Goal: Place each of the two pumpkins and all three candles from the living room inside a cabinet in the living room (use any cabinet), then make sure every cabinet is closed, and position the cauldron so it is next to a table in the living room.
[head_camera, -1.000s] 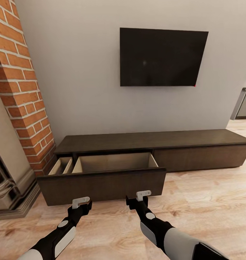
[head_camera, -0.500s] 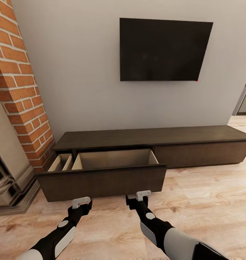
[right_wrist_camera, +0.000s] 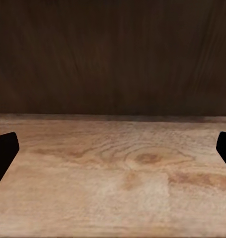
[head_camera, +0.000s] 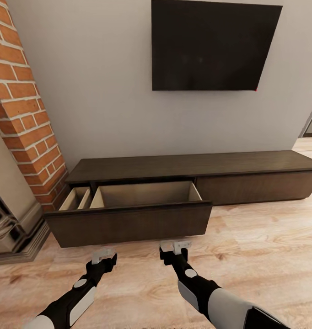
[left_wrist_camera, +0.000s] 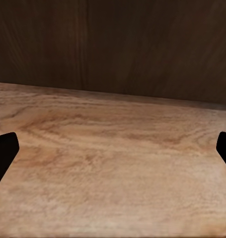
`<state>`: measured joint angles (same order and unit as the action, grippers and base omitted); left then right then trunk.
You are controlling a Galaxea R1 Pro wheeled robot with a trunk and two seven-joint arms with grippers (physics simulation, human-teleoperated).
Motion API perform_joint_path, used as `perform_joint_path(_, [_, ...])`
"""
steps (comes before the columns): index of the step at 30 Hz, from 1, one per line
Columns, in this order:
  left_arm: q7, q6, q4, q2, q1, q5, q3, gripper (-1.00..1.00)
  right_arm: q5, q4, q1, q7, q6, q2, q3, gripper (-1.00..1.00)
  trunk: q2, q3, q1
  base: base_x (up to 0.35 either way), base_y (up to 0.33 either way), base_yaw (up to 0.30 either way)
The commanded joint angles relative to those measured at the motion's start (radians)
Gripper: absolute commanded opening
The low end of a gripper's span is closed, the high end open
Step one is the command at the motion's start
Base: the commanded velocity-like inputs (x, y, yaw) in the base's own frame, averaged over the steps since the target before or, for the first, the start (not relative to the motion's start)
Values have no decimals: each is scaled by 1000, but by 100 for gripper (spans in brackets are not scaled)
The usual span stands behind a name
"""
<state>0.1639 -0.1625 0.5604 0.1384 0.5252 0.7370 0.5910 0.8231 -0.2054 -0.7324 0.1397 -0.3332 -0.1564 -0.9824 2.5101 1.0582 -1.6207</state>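
Note:
The long dark-brown cabinet [head_camera: 197, 164] runs along the wall, and its left wide drawer [head_camera: 128, 224] is pulled out. The drawer's light tan inside [head_camera: 144, 194] looks bare where it shows. My left gripper [head_camera: 103, 256] and right gripper [head_camera: 175, 247] hang low over the floor just short of the drawer front, both open with nothing between the fingers. In the wrist views the dark drawer front [left_wrist_camera: 113, 44] [right_wrist_camera: 113, 54] stands close ahead, and black fingertips [left_wrist_camera: 3, 153] [right_wrist_camera: 3, 153] sit wide apart. Pumpkins, candles, cauldron and table are out of view.
A red brick column [head_camera: 23, 105] and a grey fireplace base [head_camera: 14, 228] stand at the left, close to the drawer's end. A black TV [head_camera: 211, 45] hangs above the cabinet. Light wooden floor [head_camera: 266, 246] stretches to the right.
The whole view has shifted: the cabinet and TV sit higher and larger in the picture, so the camera has come closer. Both arms hold the same pose and the drawer stays pulled out.

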Motion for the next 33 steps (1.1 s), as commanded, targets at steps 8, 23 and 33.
perform_joint_path(8, [6, -5, 1, -1, 1, 7, 16, 100, 5, 0, -1, 6, -3, 0, -9, 100, 0, 1, 0, 0, 0, 0])
perform_joint_path(23, [8, -5, 1, 2, 1, 8, 10, 100, 3, 0, -1, 6, -3, 0, -9, 100, 0, 1, 0, 248, 59, 0])
perform_joint_path(33, [9, -15, -28, 2, 1, 10, 9, 100, 2, 0, -1, 6, -3, 0, -9, 100, 0, 1, 0, 203, 26, 0])
